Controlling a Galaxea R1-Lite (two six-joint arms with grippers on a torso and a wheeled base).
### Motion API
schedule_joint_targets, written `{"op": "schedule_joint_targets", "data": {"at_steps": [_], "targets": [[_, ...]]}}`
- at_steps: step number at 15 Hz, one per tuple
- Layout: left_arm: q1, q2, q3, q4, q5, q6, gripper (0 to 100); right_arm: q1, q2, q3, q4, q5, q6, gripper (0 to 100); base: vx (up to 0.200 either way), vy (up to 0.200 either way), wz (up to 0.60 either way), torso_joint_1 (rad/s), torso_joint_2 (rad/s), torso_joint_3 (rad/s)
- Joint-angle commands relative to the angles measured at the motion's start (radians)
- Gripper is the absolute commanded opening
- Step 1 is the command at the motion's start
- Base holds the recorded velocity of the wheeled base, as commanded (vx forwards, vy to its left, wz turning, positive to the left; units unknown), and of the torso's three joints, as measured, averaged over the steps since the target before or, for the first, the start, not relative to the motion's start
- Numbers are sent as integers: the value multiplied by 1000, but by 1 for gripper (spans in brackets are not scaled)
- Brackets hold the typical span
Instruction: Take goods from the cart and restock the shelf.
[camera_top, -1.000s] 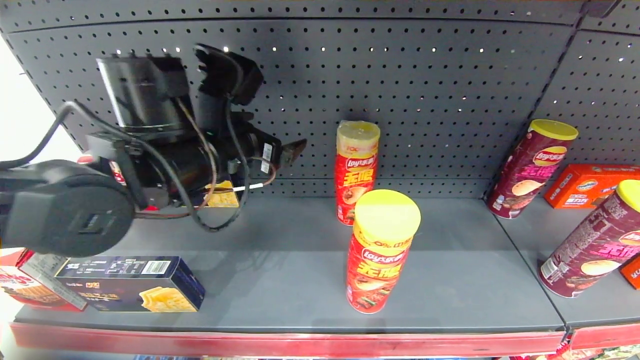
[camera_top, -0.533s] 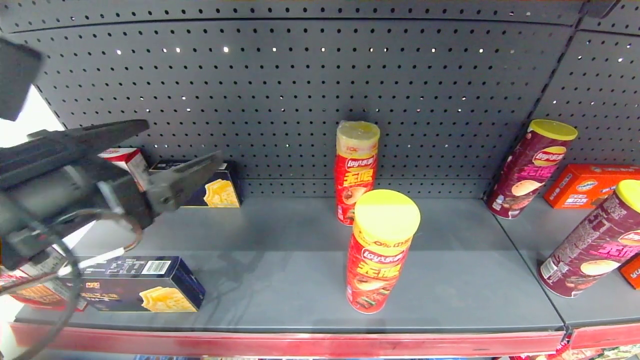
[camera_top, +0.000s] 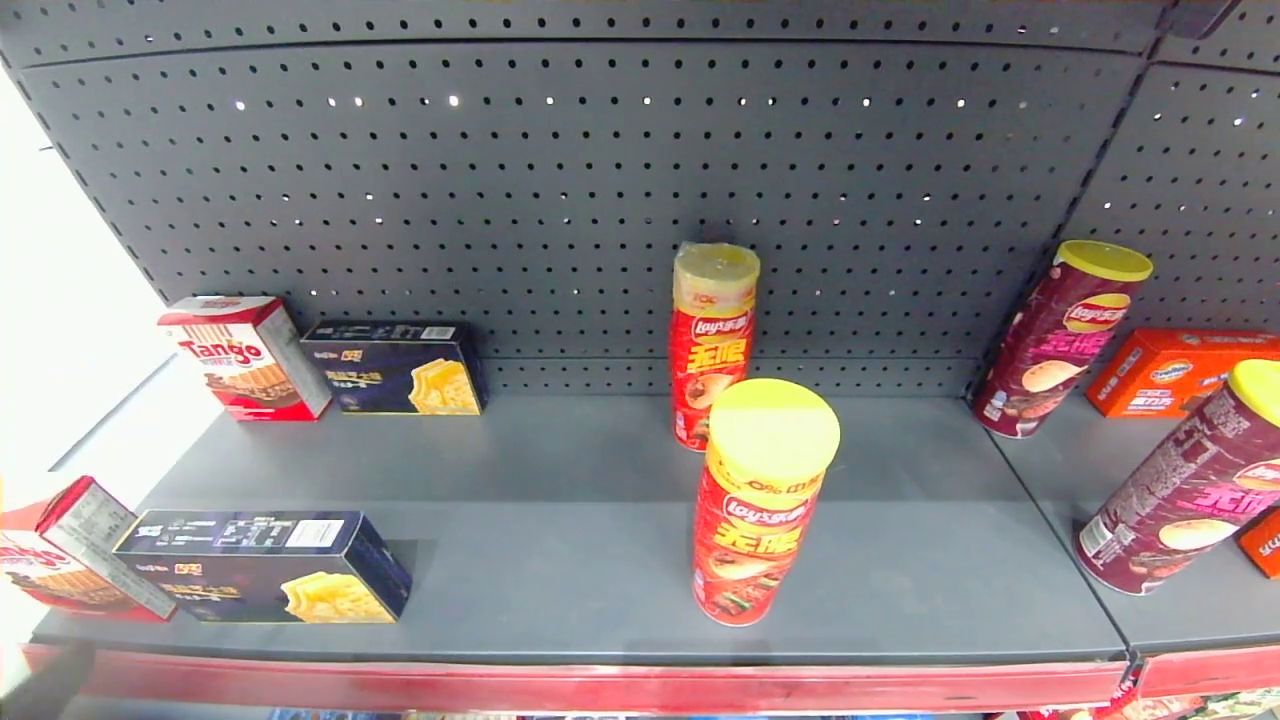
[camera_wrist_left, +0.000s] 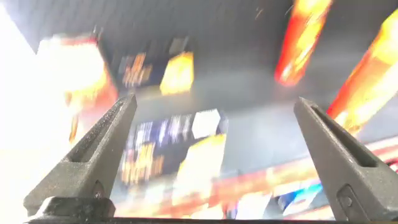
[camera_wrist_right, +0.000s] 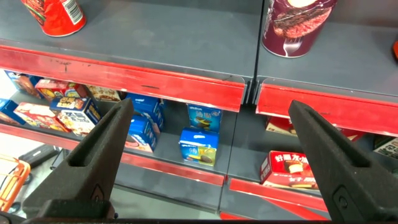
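Observation:
On the grey shelf (camera_top: 560, 540), a dark blue cracker box (camera_top: 400, 366) stands at the back left beside a red wafer box (camera_top: 240, 355). Another dark blue box (camera_top: 265, 566) lies at the front left, next to a tilted red box (camera_top: 65, 560). Two red chip cans (camera_top: 712, 340) (camera_top: 762, 500) stand mid-shelf. My left gripper (camera_wrist_left: 214, 102) is open and empty, off the shelf's front left, facing the front blue box (camera_wrist_left: 168, 155). My right gripper (camera_wrist_right: 209, 106) is open and empty, below the red shelf edge (camera_wrist_right: 124, 68).
Two purple chip cans (camera_top: 1060, 335) (camera_top: 1180, 490) and an orange box (camera_top: 1175, 370) occupy the shelf section to the right. Free shelf floor lies between the blue boxes and the red cans. Lower shelves hold small blue boxes (camera_wrist_right: 200, 137) and red ones.
My left arm has pulled back to the left and out of the head view, uncovering the red wafer box and dark blue box at the back. The goods have not moved.

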Motion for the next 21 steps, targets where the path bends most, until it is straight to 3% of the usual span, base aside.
{"op": "schedule_joint_targets", "data": {"at_steps": [1,3,4,7,8,11,13,15,16,21], "targets": [[201,-247,236,-49,-86,-17,100,1,2,0,0,0,0,100,0,0,0,0,0,0],[184,-365,286,-15,-83,-23,100,1,2,0,0,0,-2,100,0,0,0,0,0,0],[156,-408,286,80,-80,-31,100,1,2,0,0,0,-2,100,0,0,0,0,0,0],[161,-411,286,181,-82,-28,100,1,2,0,0,0,-2,100,0,0,0,0,0,0],[191,-457,286,189,-80,-38,100,1,2,0,0,0,0,100,0,0,0,0,0,0],[190,-457,286,184,-77,-101,100,1,2,0,0,0,0,100,0,0,0,0,0,0],[190,-457,286,184,-71,-77,100,1,2,0,0,0,0,100,0,0,0,0,0,0],[190,-457,281,201,32,-60,100,1,2,0,0,0,0,100,0,0,0,0,0,0],[193,-457,282,251,110,-35,100,1,2,0,0,0,-2,100,0,0,0,0,0,0],[191,-457,282,248,61,-29,100,1,3,0,1,3,-5,100,0,0,0,0,0,0]]}}
